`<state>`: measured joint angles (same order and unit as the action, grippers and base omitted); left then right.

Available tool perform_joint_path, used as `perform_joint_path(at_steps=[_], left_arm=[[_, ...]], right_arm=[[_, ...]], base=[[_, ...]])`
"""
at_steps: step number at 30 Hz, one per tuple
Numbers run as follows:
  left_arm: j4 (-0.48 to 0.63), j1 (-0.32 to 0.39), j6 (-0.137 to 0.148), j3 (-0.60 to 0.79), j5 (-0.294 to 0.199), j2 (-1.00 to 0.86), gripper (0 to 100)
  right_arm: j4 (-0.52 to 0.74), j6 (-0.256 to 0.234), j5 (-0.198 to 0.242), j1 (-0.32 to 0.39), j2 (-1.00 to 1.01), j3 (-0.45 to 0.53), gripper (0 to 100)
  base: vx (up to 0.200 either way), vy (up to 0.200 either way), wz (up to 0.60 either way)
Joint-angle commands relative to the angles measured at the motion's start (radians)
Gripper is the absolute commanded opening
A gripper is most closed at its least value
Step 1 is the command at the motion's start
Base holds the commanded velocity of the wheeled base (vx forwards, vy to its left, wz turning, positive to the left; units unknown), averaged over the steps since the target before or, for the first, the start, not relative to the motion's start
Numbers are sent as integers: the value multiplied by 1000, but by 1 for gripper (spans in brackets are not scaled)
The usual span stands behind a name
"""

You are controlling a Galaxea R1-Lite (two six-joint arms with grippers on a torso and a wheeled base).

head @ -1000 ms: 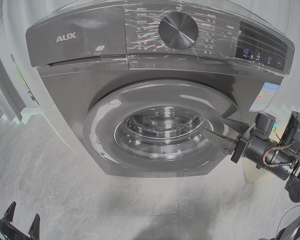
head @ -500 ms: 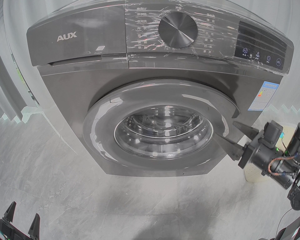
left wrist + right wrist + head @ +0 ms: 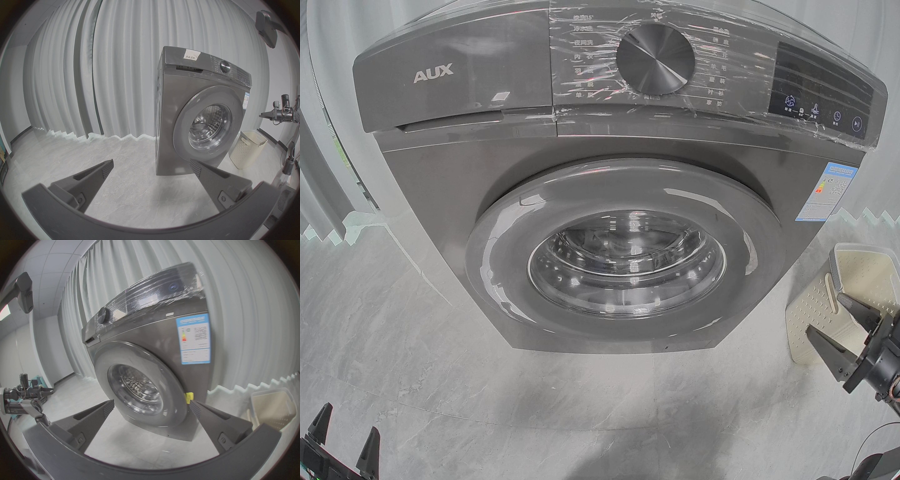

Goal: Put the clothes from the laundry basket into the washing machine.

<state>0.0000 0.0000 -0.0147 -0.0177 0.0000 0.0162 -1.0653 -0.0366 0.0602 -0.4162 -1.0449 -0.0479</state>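
Note:
The grey washing machine (image 3: 487,162) stands right in front of me with its round glass door (image 3: 625,262) shut. To its right on the floor is the cream laundry basket (image 3: 862,275); the little I see of its inside is bare. My right gripper (image 3: 826,314) hangs open in front of the basket's near side, apart from the door, with nothing between its fingers. My left gripper (image 3: 349,420) is low at the near left, open and holding nothing. The wrist views show the machine (image 3: 200,118) (image 3: 147,365), the basket (image 3: 247,148) (image 3: 272,407) and both open grippers (image 3: 150,162) (image 3: 151,402).
Pale curtains (image 3: 118,78) hang behind and beside the machine. Grey tiled floor (image 3: 581,406) stretches in front of it. A camera on a bracket (image 3: 265,23) is held up on my own body, between my two arms.
My right gripper has drawn back from the right edge of the door, moving right to the basket. The door looks the same. The left arm has stayed put.

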Motion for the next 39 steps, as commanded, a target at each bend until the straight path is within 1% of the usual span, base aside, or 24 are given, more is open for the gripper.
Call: perform_joint_path(at_steps=[1,3,4,5,7,8,9,10,13,15,17,19,20,21,22,24,25,31,34,38,39], left_arm=[[0,0,-2,16,-3,-12,100],[0,0,-2,16,-2,-12,100],[0,0,-2,16,-2,-12,100],[0,0,-2,16,-3,-12,100],[0,0,-2,16,-3,-12,100],[0,0,-2,16,-3,-12,100],[0,0,-2,16,-3,-12,100],[0,0,-2,16,-3,-12,100],[0,0,-2,16,-3,-12,100],[0,0,-1,16,-3,-12,100],[0,0,-2,16,-3,-12,100],[0,0,-2,16,-3,-12,100],[0,0,-2,16,-3,-12,100],[0,0,-2,16,-3,-12,100],[0,0,-2,16,-3,-12,100],[0,0,-2,16,-3,-12,100],[0,0,-2,16,-3,-12,100],[0,0,-2,16,-3,-12,100],[0,0,-4,16,-3,-12,100],[0,0,-2,16,-3,-12,100],[0,0,-2,16,-3,-12,100]], right_arm=[[240,20,9,174,344,46,100],[320,18,10,203,425,46,100],[320,18,10,203,425,46,100],[390,15,9,221,500,46,100],[390,15,9,221,500,46,100],[476,15,10,269,606,46,100],[476,15,10,269,606,46,100],[496,17,12,309,663,46,100],[522,14,21,332,715,46,100],[573,11,21,341,760,48,100],[662,12,21,358,822,48,100],[685,14,21,366,842,48,100],[771,21,23,398,918,48,100],[771,21,23,398,918,48,100],[835,21,24,415,976,48,100],[860,23,24,416,1000,48,100],[924,26,23,416,1045,48,100],[950,21,13,416,1045,48,100],[995,12,-31,416,1045,48,100],[995,-9,-72,416,1045,48,100],[995,-9,-72,416,1045,48,100]], base=[[0,0,0],[0,0,0],[0,0,0],[0,0,0],[0,0,0],[0,0,0],[0,0,0],[0,0,0],[0,0,0],[0,0,0],[0,0,0],[0,0,0],[0,0,0],[0,0,0],[0,0,0],[0,0,0],[0,0,0],[0,0,0],[0,0,0],[0,0,0],[0,0,0]])
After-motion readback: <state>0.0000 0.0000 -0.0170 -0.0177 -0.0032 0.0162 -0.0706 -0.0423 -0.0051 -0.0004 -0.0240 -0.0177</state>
